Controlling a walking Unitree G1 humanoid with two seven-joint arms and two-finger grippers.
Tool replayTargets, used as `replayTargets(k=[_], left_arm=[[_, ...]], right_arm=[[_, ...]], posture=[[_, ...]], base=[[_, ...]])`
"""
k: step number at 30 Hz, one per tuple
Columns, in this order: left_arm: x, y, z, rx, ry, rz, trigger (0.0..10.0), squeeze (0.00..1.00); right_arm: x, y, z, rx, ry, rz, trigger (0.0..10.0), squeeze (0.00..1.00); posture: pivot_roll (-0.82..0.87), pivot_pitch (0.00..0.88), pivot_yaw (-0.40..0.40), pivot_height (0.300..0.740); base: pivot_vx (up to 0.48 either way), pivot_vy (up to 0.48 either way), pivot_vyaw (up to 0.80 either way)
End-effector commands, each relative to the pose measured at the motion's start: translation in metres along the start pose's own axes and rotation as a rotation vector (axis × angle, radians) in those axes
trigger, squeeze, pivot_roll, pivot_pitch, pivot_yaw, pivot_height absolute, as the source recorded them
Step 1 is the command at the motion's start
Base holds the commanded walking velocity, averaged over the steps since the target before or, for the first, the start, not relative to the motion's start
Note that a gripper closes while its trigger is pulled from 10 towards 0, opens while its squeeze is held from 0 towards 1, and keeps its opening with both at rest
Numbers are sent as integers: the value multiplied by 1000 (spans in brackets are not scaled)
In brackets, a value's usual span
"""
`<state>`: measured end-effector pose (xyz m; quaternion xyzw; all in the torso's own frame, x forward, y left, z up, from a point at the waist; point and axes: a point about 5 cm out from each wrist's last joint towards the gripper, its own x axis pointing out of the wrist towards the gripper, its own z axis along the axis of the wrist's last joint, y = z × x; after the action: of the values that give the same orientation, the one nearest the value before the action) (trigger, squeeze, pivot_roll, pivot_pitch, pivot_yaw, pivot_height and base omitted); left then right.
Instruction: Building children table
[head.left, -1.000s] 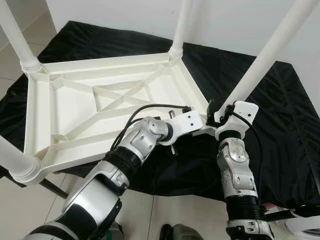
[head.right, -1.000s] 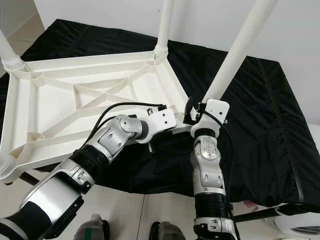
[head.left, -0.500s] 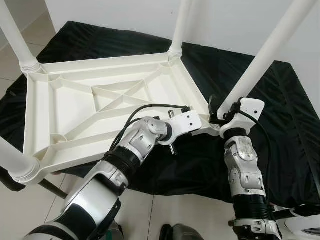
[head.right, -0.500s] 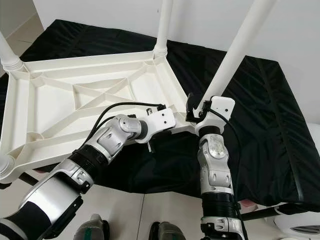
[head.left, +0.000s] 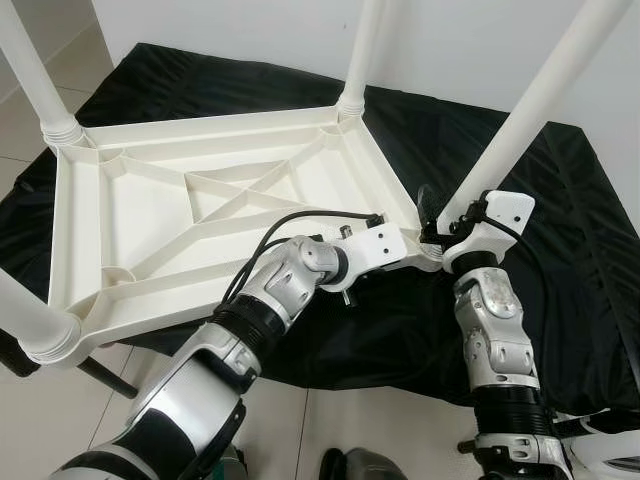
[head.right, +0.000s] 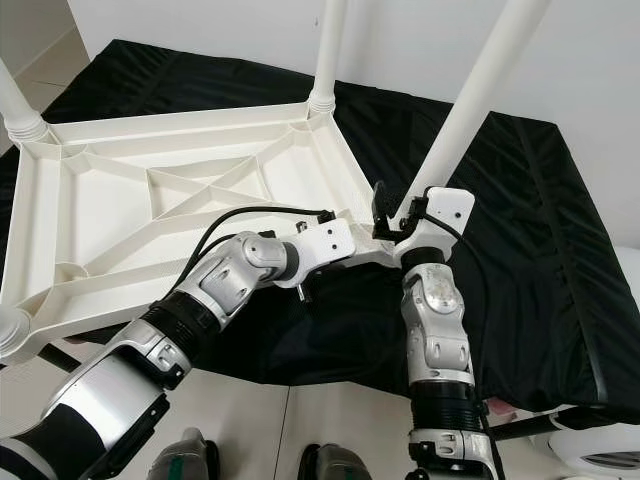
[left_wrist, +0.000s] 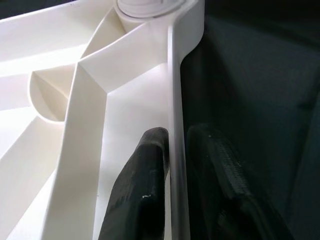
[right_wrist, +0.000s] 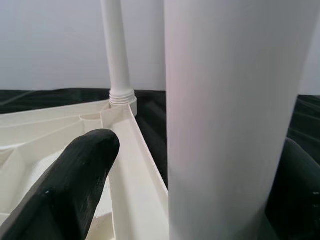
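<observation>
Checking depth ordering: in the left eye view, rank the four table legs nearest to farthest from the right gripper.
1. Leg between the right gripper's fingers, near-right corner.
2. Far-right corner leg.
3. Near-left corner leg.
4. Far-left corner leg. Last two are too close to call.

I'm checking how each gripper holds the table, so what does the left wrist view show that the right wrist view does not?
The left wrist view shows the left gripper with its two black fingers on either side of the thin side wall of the white tabletop, beside the black cloth. The right wrist view shows the right gripper with its fingers either side of a thick white leg, with another leg standing at the far corner. Both show the upturned tabletop's ribbed underside and the black cloth.
</observation>
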<state>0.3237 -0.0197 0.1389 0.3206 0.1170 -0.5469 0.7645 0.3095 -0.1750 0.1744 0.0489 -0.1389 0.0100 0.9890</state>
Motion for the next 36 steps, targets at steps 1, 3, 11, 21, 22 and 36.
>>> replayTargets(k=[1, 3, 11, 21, 22, 36], left_arm=[[5, -11, -14, -28, 54, -45, 10000, 0], [4, -15, -17, -16, 53, -66, 10000, 0], [-2, -21, -24, -4, 58, -95, 10000, 0], [-10, -25, -32, 20, 68, -100, 10000, 0], [-12, -27, -32, 28, 65, -101, 10000, 0], [-21, -31, -29, 68, 51, -89, 10000, 0]], right_arm=[[0, -4, 3, 2, -7, -5, 10000, 0], [-1, -7, 6, 2, -13, 14, 10000, 0], [-3, -12, 9, 0, -15, 56, 10000, 0], [-3, -15, 10, -3, -3, 95, 10000, 0], [-4, -14, 9, 4, 11, 125, 10000, 0], [-16, -24, 1, 0, 97, 241, 10000, 0]], posture=[[8, 64, -77, 740], [2, 66, -71, 740], [-10, 67, -61, 740], [-15, 65, -72, 740], [-15, 66, -74, 740], [-13, 75, -91, 740]], base=[[0, 0, 0], [0, 0, 0], [0, 0, 0], [0, 0, 0], [0, 0, 0], [0, 0, 0]])
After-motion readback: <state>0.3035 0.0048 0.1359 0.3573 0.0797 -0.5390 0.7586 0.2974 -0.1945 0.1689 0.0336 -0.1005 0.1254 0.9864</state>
